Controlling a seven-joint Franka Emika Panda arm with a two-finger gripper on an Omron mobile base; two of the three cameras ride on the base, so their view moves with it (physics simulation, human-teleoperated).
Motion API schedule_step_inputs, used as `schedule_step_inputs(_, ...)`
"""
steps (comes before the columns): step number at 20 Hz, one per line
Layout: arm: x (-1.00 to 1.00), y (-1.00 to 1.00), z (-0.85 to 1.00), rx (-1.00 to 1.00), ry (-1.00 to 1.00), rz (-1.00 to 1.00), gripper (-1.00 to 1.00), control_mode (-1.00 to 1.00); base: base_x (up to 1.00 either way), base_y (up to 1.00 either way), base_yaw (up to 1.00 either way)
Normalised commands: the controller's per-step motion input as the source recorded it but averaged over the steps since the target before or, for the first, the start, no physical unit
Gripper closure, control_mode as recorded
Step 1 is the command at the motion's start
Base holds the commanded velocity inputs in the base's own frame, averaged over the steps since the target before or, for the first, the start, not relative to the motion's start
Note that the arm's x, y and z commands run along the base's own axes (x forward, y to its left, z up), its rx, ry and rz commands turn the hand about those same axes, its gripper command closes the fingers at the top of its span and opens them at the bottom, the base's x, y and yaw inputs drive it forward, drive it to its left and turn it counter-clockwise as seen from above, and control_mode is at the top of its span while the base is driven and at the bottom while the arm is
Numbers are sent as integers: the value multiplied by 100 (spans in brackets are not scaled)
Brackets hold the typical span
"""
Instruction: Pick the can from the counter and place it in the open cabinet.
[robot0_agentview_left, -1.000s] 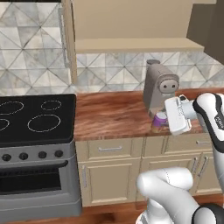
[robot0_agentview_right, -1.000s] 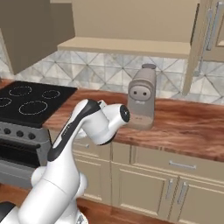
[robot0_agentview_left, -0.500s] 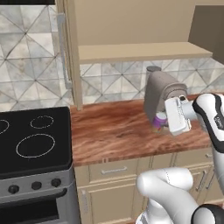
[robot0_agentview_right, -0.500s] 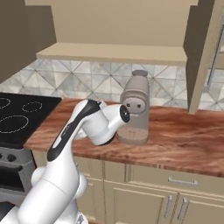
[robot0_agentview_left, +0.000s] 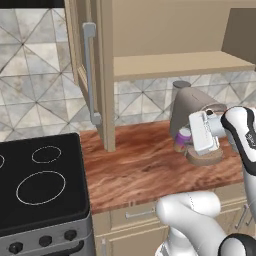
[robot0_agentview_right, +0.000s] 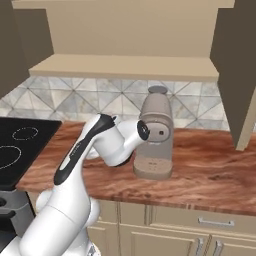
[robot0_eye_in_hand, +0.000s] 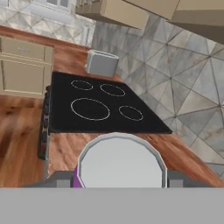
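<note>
The purple can with its silver top is held between my gripper's fingers, a little above the wooden counter. My gripper is shut on it, right in front of the coffee machine. The open cabinet hangs above, its plain shelf bare. Its tall door with the grey bar handle stands open at the left. In the right base view my arm hides the can.
A grey-brown coffee machine stands on the counter just behind the can. The black stove lies to the left. Another cabinet door juts out at the right. A toaster sits beyond the stove.
The base has driven, so both base views shift: the stove slides left and the cabinet and coffee machine come closer. The gripper keeps the can.
</note>
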Motion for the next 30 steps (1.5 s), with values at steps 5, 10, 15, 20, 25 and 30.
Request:
schedule_step_inputs(5, 0, 0, 0, 0, 0, 0, 100, 100, 46, 4, -6)
schedule_step_inputs(10, 0, 0, 0, 0, 0, 0, 100, 100, 8, 5, -2)
schedule_step_inputs(15, 0, 0, 0, 0, 0, 0, 100, 100, 0, 0, 0)
schedule_step_inputs(20, -6, -1, 3, 0, -2, -3, 100, -100, -8, -1, -5)
schedule_step_inputs(25, -34, -13, 28, 0, -7, -23, 100, -100, 0, 0, 0)
schedule_step_inputs(30, -29, -28, 28, 0, 0, -26, 100, -100, 0, 0, 0)
